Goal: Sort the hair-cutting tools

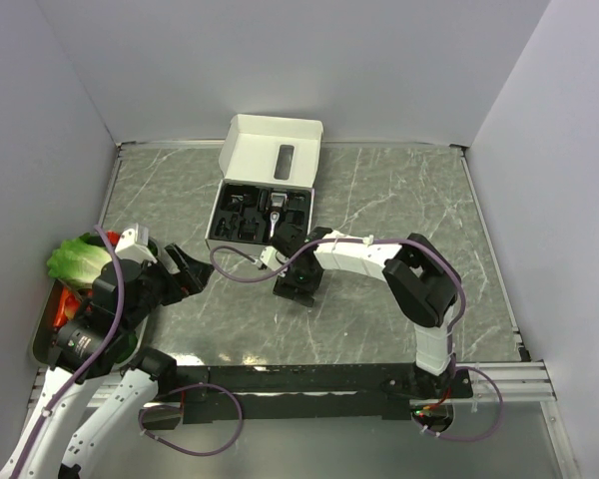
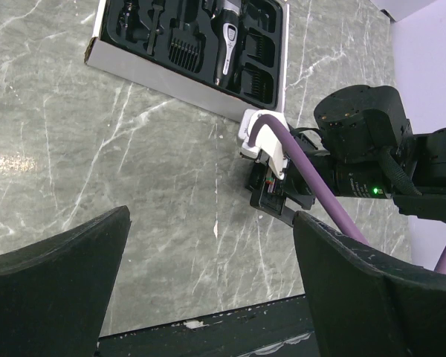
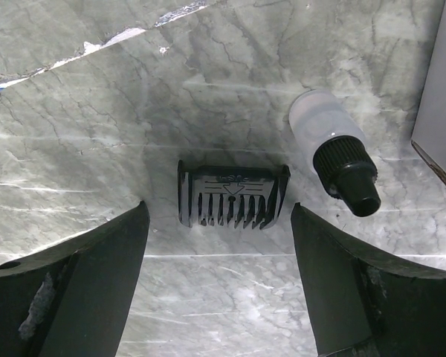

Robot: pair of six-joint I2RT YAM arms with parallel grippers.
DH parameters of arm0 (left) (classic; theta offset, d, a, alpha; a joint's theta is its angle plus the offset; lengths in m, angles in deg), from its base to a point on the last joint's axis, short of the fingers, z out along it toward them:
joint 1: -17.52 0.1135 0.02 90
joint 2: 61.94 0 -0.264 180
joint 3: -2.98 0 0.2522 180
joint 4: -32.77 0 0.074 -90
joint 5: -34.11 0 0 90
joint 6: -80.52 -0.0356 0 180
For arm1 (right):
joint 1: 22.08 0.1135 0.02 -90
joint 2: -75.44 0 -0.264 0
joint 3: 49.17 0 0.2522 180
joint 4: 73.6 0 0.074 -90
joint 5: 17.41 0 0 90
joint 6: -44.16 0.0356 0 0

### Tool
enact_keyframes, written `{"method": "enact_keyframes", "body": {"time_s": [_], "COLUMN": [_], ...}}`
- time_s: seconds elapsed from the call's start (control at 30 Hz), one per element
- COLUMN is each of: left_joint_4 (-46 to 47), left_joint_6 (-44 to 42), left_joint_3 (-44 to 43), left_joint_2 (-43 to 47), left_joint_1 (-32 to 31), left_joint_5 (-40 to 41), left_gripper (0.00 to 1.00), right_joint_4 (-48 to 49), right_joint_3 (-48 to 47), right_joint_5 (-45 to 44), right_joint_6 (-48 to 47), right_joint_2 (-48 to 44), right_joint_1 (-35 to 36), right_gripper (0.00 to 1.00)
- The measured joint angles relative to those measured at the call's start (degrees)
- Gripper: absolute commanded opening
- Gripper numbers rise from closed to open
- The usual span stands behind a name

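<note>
The right fingers (image 3: 89,290) stand spread wide and hold nothing; between them, in the wrist view, a black comb attachment (image 3: 233,195) lies flat on the grey marbled surface (image 3: 82,111), touching neither finger; just beside it is a small clear bottle (image 3: 323,134) with a black cap (standing upright, cap toward the camera). The left fingers (image 2: 52,275) are likewise wide apart and empty, toward the left side of the surface. The white box (image 2: 163,78) sits open farther back, lid raised; its black insert carries the black-and-silver clipper (image 2: 227,33) and several more combs (image 2: 184,50), each in its own recess; the right arm's wrist is just in front of the box's near edge.
</note>
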Motion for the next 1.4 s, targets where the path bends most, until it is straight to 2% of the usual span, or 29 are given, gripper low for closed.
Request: {"method": "enact_keyframes", "body": {"time_s": [0.53,0.87,0.97,1.0,1.1,1.3,1.4], "left_joint_4": [-0.4,-0.7,-0.7,-0.7,-0.7,-0.7,-0.7], "left_joint_6": [0.0,0.0,0.0,0.0,0.0,0.0,0.0], "left_joint_3": [-0.7,-0.9,-0.9,-0.9,-0.9,-0.9,-0.9], "left_joint_2": [-0.1,-0.2,-0.2,-0.2,-0.2,-0.2,-0.2], "left_joint_1": [0.0,0.0,0.0,0.0,0.0,0.0,0.0], "left_joint_5": [0.0,0.0,0.0,0.0,0.0,0.0,0.0], "left_gripper": [0.97,0.97,0.97,0.97,0.97,0.97,0.97], "right_joint_4": [-1.8,-3.0,-2.9,-2.8,-2.4,-2.0,-2.0], "right_joint_3": [-1.9,-4.9,-4.9,-4.9,-4.9,-4.9,-4.9], "right_joint_5": [0.5,1.7,1.7,1.7,1.7,1.9,1.9], "right_joint_6": [0.5,4.2,4.6,4.7,4.9,5.0,5.1], "right_joint_2": [1.5,3.6,3.6,3.6,3.6,3.6,3.5], "right_joint_1": [0.0,-1.5,-1.6,-1.7,-2.1,-2.7,-2.7], "right_gripper": [0.84,0.82,0.78,0.72,0.64,0.53,0.52]}}
